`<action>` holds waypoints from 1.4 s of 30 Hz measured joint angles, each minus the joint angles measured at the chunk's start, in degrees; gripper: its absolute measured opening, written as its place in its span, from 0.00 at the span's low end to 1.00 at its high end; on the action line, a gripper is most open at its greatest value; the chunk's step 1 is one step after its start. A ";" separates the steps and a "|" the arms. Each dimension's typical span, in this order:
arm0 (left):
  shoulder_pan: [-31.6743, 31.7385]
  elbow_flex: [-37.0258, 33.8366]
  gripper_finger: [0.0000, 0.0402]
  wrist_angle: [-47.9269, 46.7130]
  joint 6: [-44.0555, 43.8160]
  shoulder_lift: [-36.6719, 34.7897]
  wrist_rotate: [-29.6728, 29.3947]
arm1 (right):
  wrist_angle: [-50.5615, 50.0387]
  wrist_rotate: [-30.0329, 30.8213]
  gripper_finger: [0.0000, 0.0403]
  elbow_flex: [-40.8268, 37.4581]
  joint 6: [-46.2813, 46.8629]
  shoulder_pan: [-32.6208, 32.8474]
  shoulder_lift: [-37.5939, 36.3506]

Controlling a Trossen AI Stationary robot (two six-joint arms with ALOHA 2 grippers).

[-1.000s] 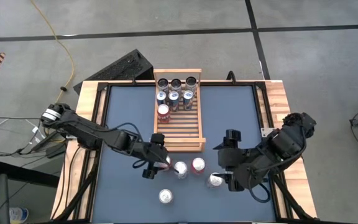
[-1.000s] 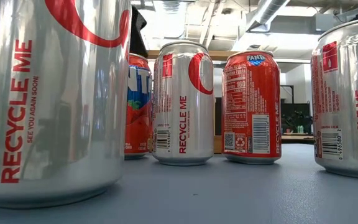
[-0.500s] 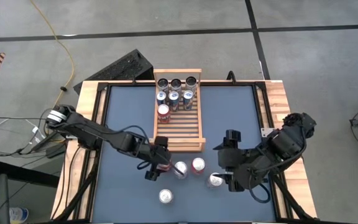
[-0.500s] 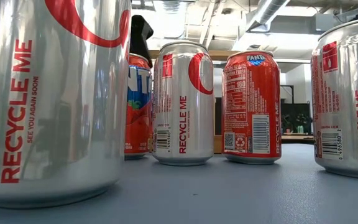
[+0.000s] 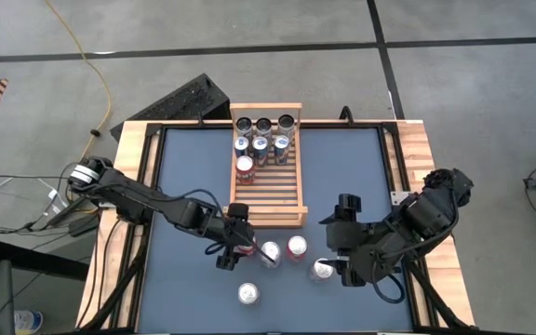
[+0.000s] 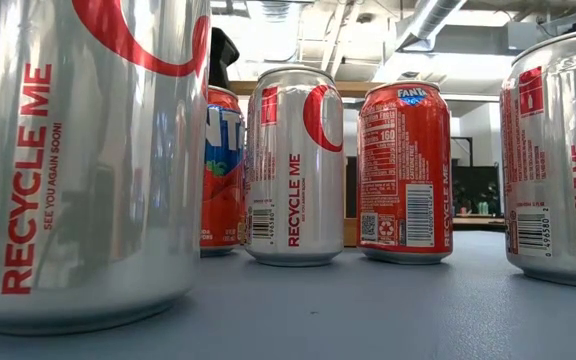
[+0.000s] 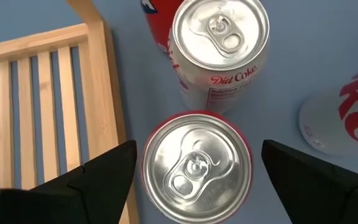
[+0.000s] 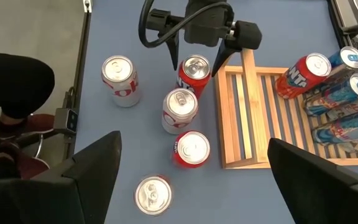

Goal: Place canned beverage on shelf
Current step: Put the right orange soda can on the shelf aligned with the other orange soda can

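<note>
Left gripper (image 5: 238,243) now lower, jaws apart astride upright red can (image 7: 196,167) beside slatted shelf (image 5: 268,177).

A lab or workshop is suggested by the concrete floor (image 5: 249,33), exposed ceiling ducts (image 6: 438,20) and a loose cable (image 5: 87,56).

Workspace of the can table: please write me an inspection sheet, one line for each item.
Surface: blue-grey table top, wooden borders.
Job's things: shelf holds seven cans at its far end; five loose cans stand on the table in front of it.
Clutter: nothing seen.
Grippers: left gripper open, fingers either side of a red can beside the shelf rail, not closed on it; right gripper open, waiting near a silver can.
Cables: yellow cable on the floor.
Surroundings: grey floor; a person's dark trouser leg beside the table.
</note>
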 joint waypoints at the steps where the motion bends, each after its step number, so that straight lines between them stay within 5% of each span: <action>1: 0.00 -0.02 0.83 -0.05 -0.07 -0.02 0.27 | 0.00 -0.02 0.93 0.00 0.01 0.00 0.02; 11: -0.98 0.05 0.81 -0.83 0.80 2.01 -1.14 | 0.02 -0.22 0.93 0.00 0.15 0.00 0.02; 20: -1.46 0.01 0.58 -1.05 -0.12 1.84 -0.09 | 0.00 -0.24 0.93 0.00 1.53 0.29 0.02; 42: -2.97 3.94 0.58 -2.39 -1.61 -1.42 0.82 | 0.02 3.79 0.93 0.02 2.64 5.27 0.04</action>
